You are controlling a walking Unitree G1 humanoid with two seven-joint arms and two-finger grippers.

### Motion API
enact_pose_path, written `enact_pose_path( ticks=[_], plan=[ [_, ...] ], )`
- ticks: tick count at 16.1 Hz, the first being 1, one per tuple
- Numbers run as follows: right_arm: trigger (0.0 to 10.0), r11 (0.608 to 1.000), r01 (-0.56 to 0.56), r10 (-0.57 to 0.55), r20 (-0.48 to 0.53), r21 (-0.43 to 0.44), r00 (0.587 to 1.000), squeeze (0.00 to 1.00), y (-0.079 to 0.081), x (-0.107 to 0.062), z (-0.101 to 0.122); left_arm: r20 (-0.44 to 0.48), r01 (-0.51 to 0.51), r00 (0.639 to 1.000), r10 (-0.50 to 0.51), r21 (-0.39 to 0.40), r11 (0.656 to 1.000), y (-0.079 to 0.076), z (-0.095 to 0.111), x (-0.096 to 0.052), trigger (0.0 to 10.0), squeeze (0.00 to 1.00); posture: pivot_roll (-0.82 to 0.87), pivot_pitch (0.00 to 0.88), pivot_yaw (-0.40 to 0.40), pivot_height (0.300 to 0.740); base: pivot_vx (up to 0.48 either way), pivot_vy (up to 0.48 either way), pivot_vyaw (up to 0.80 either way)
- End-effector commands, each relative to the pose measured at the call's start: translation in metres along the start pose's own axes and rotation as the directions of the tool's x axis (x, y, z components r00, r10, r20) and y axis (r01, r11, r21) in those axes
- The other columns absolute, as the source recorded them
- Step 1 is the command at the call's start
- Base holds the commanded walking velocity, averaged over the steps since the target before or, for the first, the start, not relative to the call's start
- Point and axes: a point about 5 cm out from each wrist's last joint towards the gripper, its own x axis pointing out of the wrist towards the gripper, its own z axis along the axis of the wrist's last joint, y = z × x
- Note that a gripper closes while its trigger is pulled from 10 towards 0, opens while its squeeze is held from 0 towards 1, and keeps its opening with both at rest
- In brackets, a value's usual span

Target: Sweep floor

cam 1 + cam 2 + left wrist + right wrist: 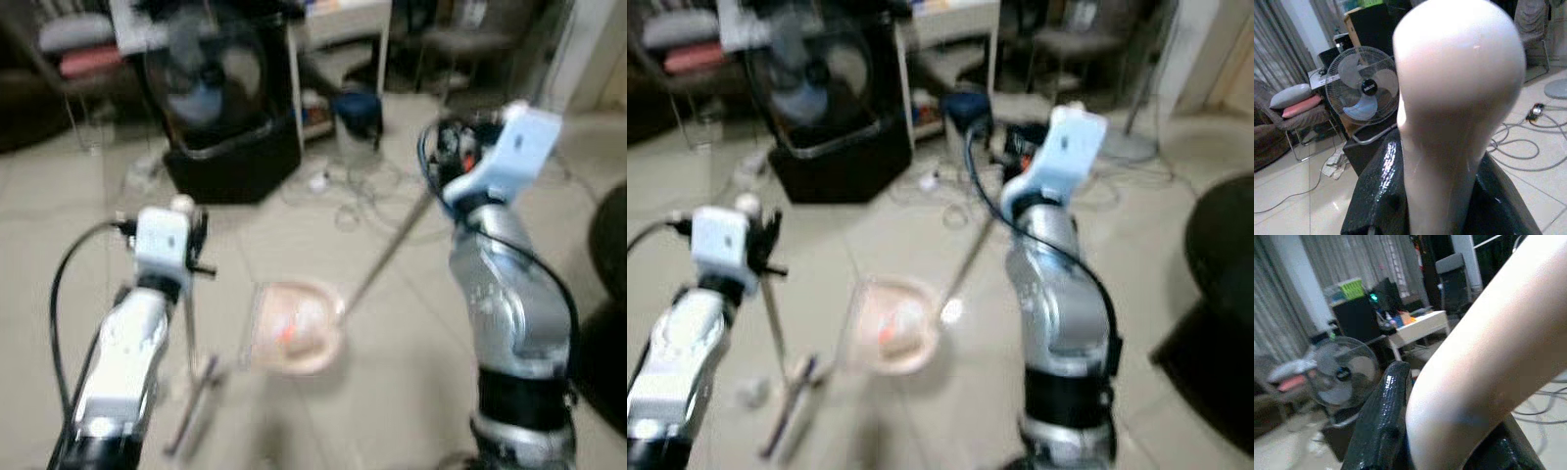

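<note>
While left claw (182, 208) grips broom (192, 387), dustpan (297, 328) nearby

I counted one dustpan (294, 328) on the floor tiles, and one long handle (392, 250) running up from it toward my right gripper (453, 147). Left of the dustpan stood one broom (191, 392) on one thin pole, its rounded knob (1459, 83) in my left gripper (181, 220). Beyond the dustpan: one fan (211, 73), one black cabinet (235, 162), one white table (343, 20), one loose cable tangle (358, 191).
</note>
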Motion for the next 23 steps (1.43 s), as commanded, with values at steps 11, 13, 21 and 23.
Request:
enact_pose_path(
  ticks=[11, 13, 21, 23],
  plan=[
    [10.0, 0.988, -0.146, 0.144, 0.06, 0.04, 0.988, 0.0, 0.026, 0.008, 0.033, -0.052, 0.002, 0.999, -0.001, 0.022, 1.0, -0.01, -0.019, -0.018, 10.0, 0.0, -0.1, 0.0, 0.112, 0.74, 0.0, 0.0, 0.55],
    [10.0, 0.985, -0.169, 0.167, 0.058, 0.043, 0.984, 0.0, 0.031, 0.011, 0.035, -0.045, 0.0, 0.999, 0.002, 0.038, 0.999, -0.011, -0.018, -0.018, 10.0, 0.0, -0.09, 0.0, 0.105, 0.74, 0.0, 0.0, 0.8],
    [10.0, 0.974, -0.219, 0.216, 0.051, 0.053, 0.975, 0.0, 0.037, 0.021, 0.041, 0.025, -0.024, 0.999, 0.023, 0.061, 0.998, -0.016, -0.003, -0.016, 10.0, 0.0, -0.06, 0.0, 0.023, 0.74, 0.0, 0.0, 0.8],
    [10.0, 0.969, -0.237, 0.234, 0.055, 0.064, 0.971, 0.0, 0.041, 0.024, 0.042, 0.041, -0.043, 0.998, 0.041, 0.063, 0.997, -0.014, 0.001, -0.017, 10.0, 0.0, -0.05, 0.0, 0.009, 0.74, 0.129, 0.0, 0.8]
  ],
)
